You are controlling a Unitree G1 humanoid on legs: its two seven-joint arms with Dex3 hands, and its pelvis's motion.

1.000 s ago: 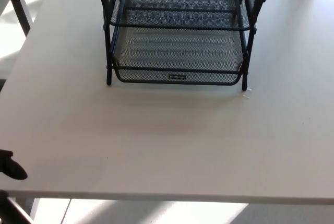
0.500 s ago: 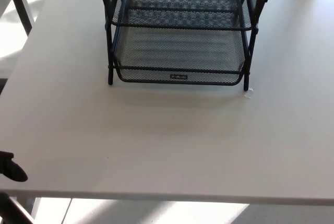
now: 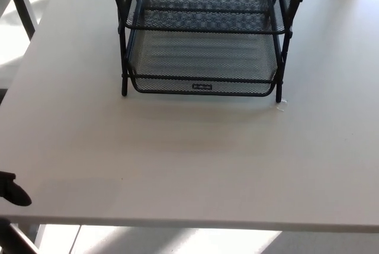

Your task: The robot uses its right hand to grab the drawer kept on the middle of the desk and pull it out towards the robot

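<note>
Head view: upper-centre mesh drawer looks light and stiff, so hook your right hand, unseen, on its front rim; left hand fingers unreadable

drawer | black wire mesh, lower tier | pushed in | desk middle

I see the drawer rack cut off by the top edge; its label is unreadable (too small). My left hand barely shows at the picture's left edge.
</note>
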